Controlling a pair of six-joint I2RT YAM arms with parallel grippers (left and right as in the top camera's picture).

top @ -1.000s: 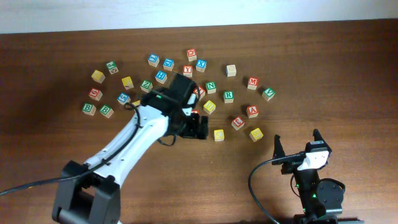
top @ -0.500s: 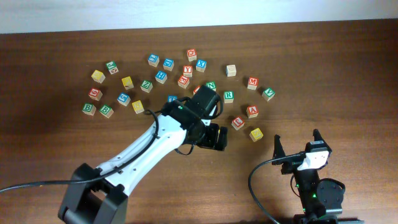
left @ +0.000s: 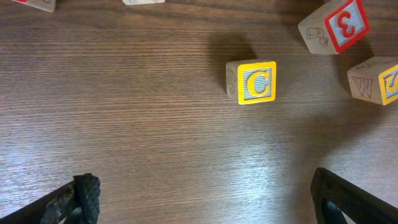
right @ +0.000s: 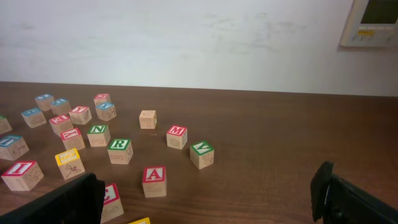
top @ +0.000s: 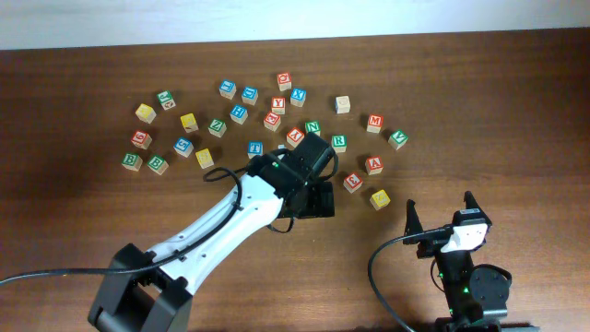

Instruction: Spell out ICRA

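Left tool (left: 206,198) and right tool (right: 208,198) gape wide, empty; C block (left: 251,81) is hidden overhead.

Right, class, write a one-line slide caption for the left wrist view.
Left gripper, jaws wide open, points at a yellow-faced wooden letter C block on the brown wooden table.

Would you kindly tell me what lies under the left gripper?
The wrist view shows a yellow-faced wooden block lettered C on the brown wooden table, beyond the open left gripper. From overhead, the arm covers that block.
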